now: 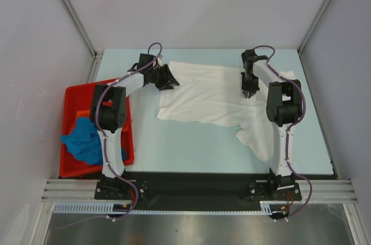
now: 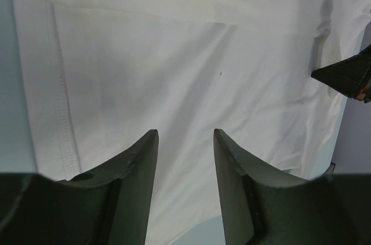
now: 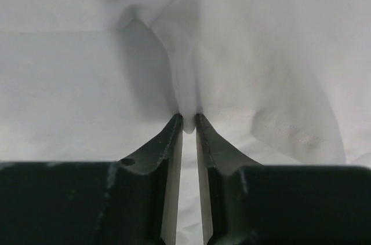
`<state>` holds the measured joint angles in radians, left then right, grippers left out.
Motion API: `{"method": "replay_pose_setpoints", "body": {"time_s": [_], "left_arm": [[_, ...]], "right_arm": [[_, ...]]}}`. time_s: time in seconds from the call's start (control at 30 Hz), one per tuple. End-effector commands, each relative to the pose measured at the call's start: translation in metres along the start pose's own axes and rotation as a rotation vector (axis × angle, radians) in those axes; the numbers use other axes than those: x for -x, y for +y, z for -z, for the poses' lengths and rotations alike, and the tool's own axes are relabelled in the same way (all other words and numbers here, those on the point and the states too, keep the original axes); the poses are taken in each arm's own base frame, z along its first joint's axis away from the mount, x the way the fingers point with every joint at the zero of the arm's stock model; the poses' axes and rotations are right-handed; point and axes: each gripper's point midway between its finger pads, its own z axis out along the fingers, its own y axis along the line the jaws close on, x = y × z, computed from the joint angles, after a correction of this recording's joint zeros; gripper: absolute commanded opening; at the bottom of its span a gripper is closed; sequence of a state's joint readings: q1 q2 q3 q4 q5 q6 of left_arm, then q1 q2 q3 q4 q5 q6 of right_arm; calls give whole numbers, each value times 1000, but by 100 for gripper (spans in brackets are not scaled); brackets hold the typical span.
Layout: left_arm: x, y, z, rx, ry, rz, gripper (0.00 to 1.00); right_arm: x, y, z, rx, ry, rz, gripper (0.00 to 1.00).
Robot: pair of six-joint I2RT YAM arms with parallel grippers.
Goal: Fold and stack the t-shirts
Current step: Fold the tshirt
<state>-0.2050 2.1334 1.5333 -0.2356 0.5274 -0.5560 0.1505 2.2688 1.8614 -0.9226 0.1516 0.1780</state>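
On the overhead camera I see the white t-shirt (image 1: 203, 97) lying spread on the pale blue table (image 1: 191, 146). It reaches from the middle across to the right side, rumpled rather than flat. A loose flap of it trails toward the near right, close to the right arm.

My left gripper (image 1: 168, 80) hangs over the shirt's far left corner. On its wrist camera the two fingers (image 2: 136, 164) stand well apart with only bare white cloth showing between them, so they grip nothing. I cannot tell whether the tips touch the fabric. The stitched hem (image 2: 64, 123) runs down the left side of that view, with a strip of table just beyond it.

My right gripper (image 1: 248, 91) is down on the far right part of the same shirt. Its wrist camera shows the fingers (image 3: 171, 141) drawn almost together, with a small ridge of white cloth nipped between the tips. Creases fan up and outward from that pinch, and a folded edge with a line of stitching lies just to its right.

The red bin (image 1: 72, 91) sits at the left edge of the table, beside the left arm. A blue t-shirt (image 1: 84, 141) is crumpled in it and spills over the near left rim. A bit of orange cloth (image 1: 83, 112) shows just beyond the blue one, farther back in the bin.
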Motion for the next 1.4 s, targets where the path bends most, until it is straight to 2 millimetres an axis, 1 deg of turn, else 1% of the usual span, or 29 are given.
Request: {"method": "replay_pose_setpoints", "body": {"time_s": [0.0, 0.03, 0.1, 0.27, 0.5, 0.73, 0.87, 1.03, 1.07, 1.1, 1.17, 1.2, 1.23, 1.27, 1.3, 1.33, 1.37], "left_arm": [[13, -15, 14, -34, -40, -50, 49], [14, -16, 14, -36, -42, -51, 49], [13, -15, 13, -34, -40, -48, 49], [13, -14, 12, -37, -38, -48, 49], [13, -13, 8, -42, -32, -39, 49], [12, -12, 7, -41, -27, -38, 49], [11, -11, 7, -41, -23, -34, 49], [14, -11, 7, -46, -29, -35, 49], [14, -11, 7, -46, -29, -35, 49], [15, -9, 7, -42, -30, -32, 49], [15, -10, 6, -46, -28, -29, 49], [15, -10, 6, -46, -30, -28, 49], [17, -11, 7, -48, -32, -28, 49], [19, -12, 7, -50, -35, -27, 49], [23, -14, 8, -53, -43, -31, 49], [26, -15, 9, -51, -50, -34, 49], [29, -15, 9, -47, -55, -33, 50]], "right_arm": [[10, -4, 6, -10, -23, 7, 18], [11, -5, 9, -12, -28, 7, 15], [13, -6, 13, -13, -34, 3, 13], [12, -6, 31, 7, -52, 4, 10], [7, 3, 43, 62, -47, -6, 8], [1, 7, 43, 90, -13, -19, 8], [-1, 15, 42, 126, 8, -34, 8], [-6, 15, 38, 131, 49, -64, 8], [-7, 20, 38, 161, 57, -68, 9], [-7, 19, 38, 163, 58, -81, 9], [-8, 22, 37, 182, 68, -95, 13], [-8, 21, 36, 187, 75, -122, 16], [-7, 20, 36, 194, 73, -136, 23], [-8, 22, 38, 219, 76, -156, 27], [-5, 16, 39, 227, 74, -215, 38], [2, 14, 41, 246, 49, -264, 43], [7, 10, 45, 258, 29, -303, 45]]}}
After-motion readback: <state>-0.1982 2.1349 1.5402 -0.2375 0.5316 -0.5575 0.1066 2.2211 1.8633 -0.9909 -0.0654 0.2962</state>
